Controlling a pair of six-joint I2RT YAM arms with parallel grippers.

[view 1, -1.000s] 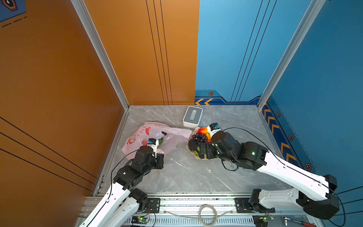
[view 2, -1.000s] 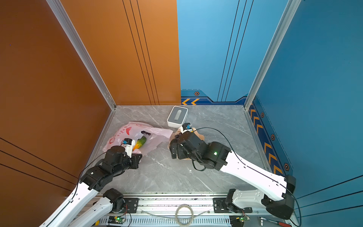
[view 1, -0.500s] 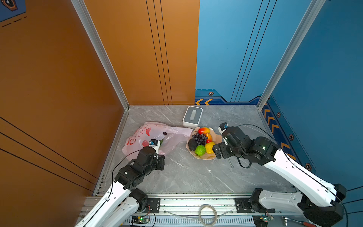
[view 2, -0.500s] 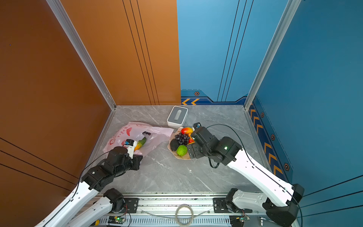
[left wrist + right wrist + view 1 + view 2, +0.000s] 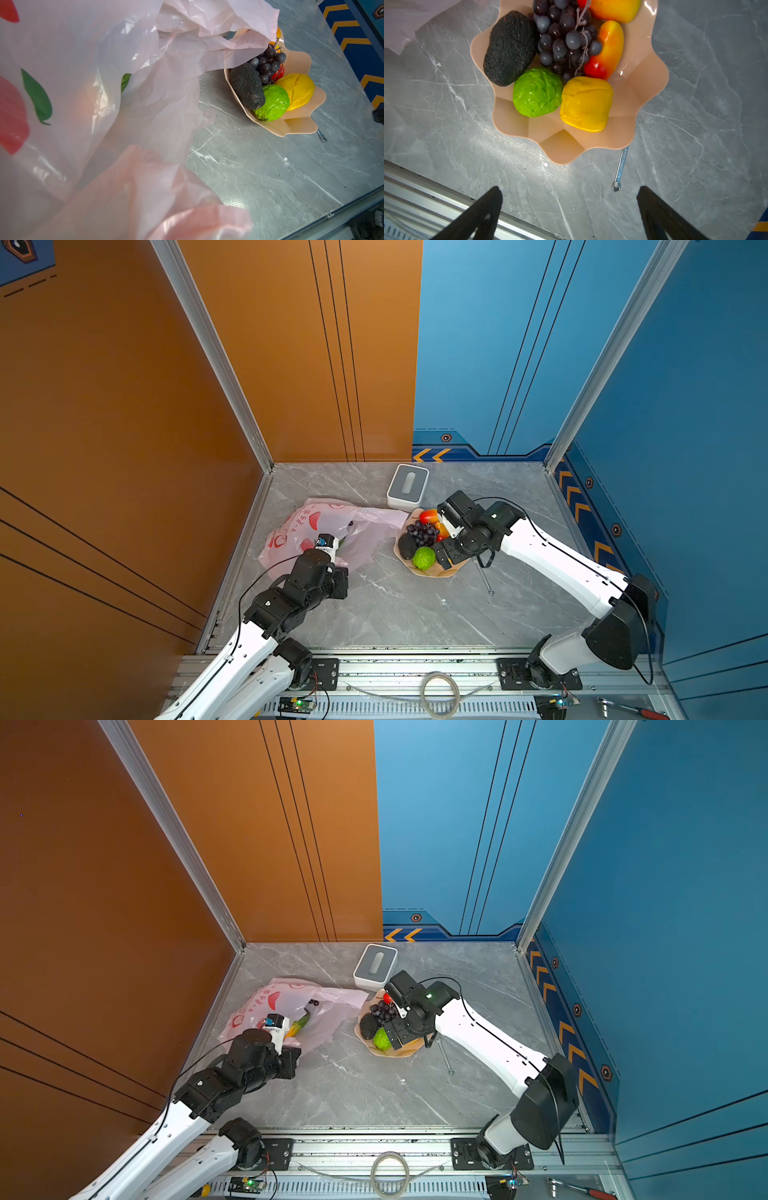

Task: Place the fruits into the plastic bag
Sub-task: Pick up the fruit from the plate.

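**Right arm at plate, jaws empty**

Right gripper (image 5: 569, 188) is spread wide and holds nothing, hovering just short of the scalloped plate (image 5: 562, 149) mid-bench. Yellow fruit (image 5: 586, 104) and lime-green fruit (image 5: 537, 92) lie nearest ahead, both lumpy and glossy. Avocado (image 5: 510, 47), grapes (image 5: 564, 37) and mango (image 5: 607, 49) sit beyond. Left gripper (image 5: 332, 545) is pressed together, apparently pinching the crinkly plastic bag (image 5: 316, 522) near the bench's left edge.

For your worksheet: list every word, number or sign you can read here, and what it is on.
Nothing is clear enough to quote.
plastic bag: red writing, too small to read.
wrench: stamped lettering along the shank, too blurred to read.
blue wall base: orange chevron signs, no words.
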